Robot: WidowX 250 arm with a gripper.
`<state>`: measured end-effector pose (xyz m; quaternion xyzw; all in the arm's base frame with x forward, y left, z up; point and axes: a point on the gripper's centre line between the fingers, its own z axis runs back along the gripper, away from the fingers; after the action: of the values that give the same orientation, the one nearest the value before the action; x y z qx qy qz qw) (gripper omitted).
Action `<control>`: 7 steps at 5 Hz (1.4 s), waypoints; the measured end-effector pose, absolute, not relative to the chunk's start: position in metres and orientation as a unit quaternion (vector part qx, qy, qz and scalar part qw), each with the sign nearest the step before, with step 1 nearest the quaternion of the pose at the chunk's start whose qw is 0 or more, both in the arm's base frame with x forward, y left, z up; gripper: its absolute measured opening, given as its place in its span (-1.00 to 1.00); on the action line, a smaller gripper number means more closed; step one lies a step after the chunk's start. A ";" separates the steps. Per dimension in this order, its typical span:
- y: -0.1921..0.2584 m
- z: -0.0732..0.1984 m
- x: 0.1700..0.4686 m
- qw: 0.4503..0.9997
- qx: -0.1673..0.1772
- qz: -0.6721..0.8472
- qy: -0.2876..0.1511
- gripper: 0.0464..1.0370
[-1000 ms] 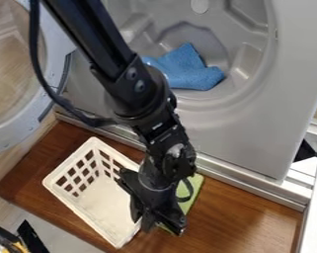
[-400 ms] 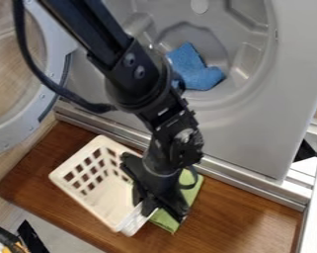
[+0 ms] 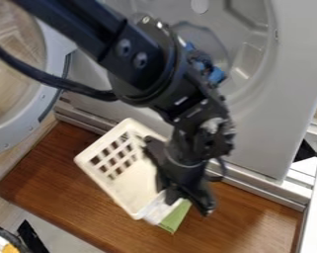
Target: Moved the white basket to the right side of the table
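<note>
Brown wooden tabletop (image 3: pixel 253 212), running along the foot of a grey machine (image 3: pixel 273 123). Black gripper (image 3: pixel 187 202), one: pointing down over the right-hand side of the basket, at the lower middle of the view; it is clamped on the rim. White basket (image 3: pixel 138 185), one, with rows of square holes in its wall: held up above the tabletop, left of centre, set at a slant, its right side partly hidden by the gripper. Green cloth (image 3: pixel 176 217), one: on the wood by the basket's lower right corner, partly covered by the gripper. Black arm (image 3: pixel 174 94), one: entering from the upper left and crossing before the machine, with a black cable (image 3: pixel 48 79) looping off to the left. Blue cloth (image 3: pixel 217 75), one: in the machine's round recess, mostly behind the arm. Metal rail (image 3: pixel 253 185): between machine and wood. Round door (image 3: pixel 22 121), pale-rimmed with a see-through pane: swung out at the upper left.
</note>
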<state>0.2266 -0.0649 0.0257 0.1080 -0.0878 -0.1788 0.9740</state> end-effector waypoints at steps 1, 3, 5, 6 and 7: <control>-0.090 0.033 0.232 0.964 0.104 -0.217 -0.111 -0.89; -0.135 0.015 0.228 0.948 0.095 -0.285 -0.105 -0.89; -0.167 -0.017 0.232 0.940 0.072 -0.325 -0.078 -0.89; -0.174 -0.026 0.231 0.938 0.071 -0.332 -0.068 -0.81; -0.177 -0.026 0.233 0.935 0.068 -0.341 -0.071 -0.40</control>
<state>0.2326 -0.1772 -0.0262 0.0679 -0.0711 -0.3406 0.9350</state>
